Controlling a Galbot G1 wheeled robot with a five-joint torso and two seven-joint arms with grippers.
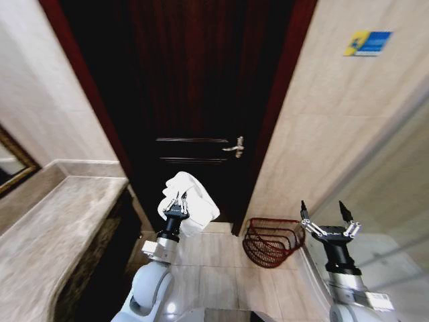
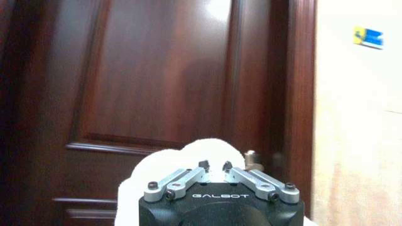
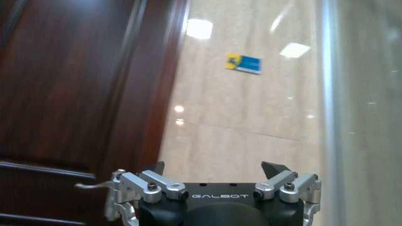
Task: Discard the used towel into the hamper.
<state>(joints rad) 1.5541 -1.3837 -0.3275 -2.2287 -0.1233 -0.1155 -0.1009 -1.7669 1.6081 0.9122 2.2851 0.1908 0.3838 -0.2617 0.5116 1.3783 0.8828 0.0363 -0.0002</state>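
In front of the dark door [image 1: 194,100], raised above the floor [image 1: 214,268], the towel [image 1: 191,201] is a white bunched lump pinched in the left tool [image 1: 178,198], whose fingers are closed tight on the cloth. In the left wrist view the towel [image 2: 188,160] bulges up behind the two fingertips [image 2: 204,164], which nearly meet, and the tool body reads "GALBOT" in white letters.

The hamper [image 1: 271,241] sits on the tiled floor to the robot's right of the towel, at the foot of the beige wall [image 1: 322,134] and just beside the door frame. It is a reddish-brown open-weave basket, and it looks tipped, its open mouth turned toward the robot. The towel is apart from it, higher and to the left.

The right tool [image 1: 326,209] stands just right of the hamper, pointing up, its fingers spread wide with nothing between them. The right wrist view shows the same wide gap [image 3: 216,166] and the same "GALBOT" mark.

A blue and yellow sign [image 1: 368,42] is stuck high on the wall; its writing is too small to read. The head view alone shows the hamper, the stone surface [image 1: 47,235] at the left and a framed mirror [image 1: 13,164] above it. A silver handle [image 1: 235,147] is on the door.
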